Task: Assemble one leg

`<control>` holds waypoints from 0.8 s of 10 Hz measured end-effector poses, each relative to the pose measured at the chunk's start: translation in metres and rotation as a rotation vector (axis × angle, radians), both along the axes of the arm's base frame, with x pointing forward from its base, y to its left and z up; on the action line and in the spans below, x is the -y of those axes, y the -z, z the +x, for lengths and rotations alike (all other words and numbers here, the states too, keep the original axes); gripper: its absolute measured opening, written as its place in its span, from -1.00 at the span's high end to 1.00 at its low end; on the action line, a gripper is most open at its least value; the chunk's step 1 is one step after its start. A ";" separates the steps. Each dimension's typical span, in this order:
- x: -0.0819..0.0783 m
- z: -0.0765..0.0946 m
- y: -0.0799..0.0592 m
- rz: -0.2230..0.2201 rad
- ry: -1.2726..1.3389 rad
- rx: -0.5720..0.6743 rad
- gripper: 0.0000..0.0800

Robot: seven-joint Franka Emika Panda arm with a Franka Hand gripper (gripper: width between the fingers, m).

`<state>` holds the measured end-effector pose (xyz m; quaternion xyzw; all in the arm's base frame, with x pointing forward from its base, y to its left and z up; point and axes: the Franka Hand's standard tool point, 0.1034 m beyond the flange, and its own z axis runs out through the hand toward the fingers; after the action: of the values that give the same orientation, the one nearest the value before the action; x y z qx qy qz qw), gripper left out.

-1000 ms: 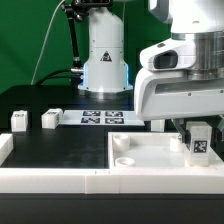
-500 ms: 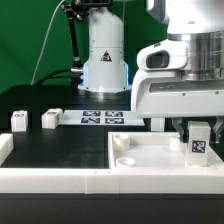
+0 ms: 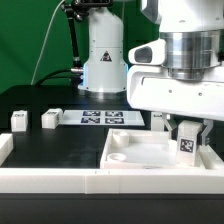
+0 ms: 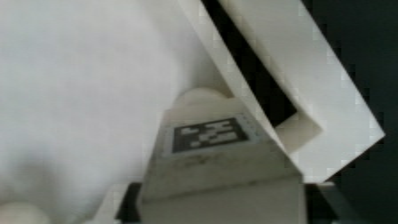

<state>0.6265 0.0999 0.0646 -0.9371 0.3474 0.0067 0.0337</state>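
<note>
A white leg (image 3: 188, 141) with a black-and-white tag stands upright at the near right corner of the large flat white panel (image 3: 140, 158). My gripper (image 3: 187, 127) is shut on this leg from above. In the wrist view the leg (image 4: 217, 150) fills the space between the dark fingers (image 4: 128, 205), with the panel (image 4: 89, 90) behind it. Two more legs (image 3: 18, 120) (image 3: 50, 118) lie on the black table at the exterior view's left.
The marker board (image 3: 100, 118) lies on the table behind the panel. A white rail (image 3: 60, 180) runs along the front edge. The robot base (image 3: 104, 60) stands at the back.
The arm and the held leg have shifted toward the exterior view's left and turned; the leg's tag still sits at about the same height.
</note>
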 end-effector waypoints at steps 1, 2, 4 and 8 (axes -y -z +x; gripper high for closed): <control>0.004 0.000 0.000 -0.006 0.067 -0.005 0.22; 0.006 0.000 0.000 -0.012 0.090 -0.007 0.22; 0.006 0.000 0.001 -0.011 0.088 -0.007 -0.07; 0.006 -0.001 0.001 -0.011 0.088 -0.008 -0.61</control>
<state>0.6259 0.0943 0.0635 -0.9210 0.3885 0.0069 0.0272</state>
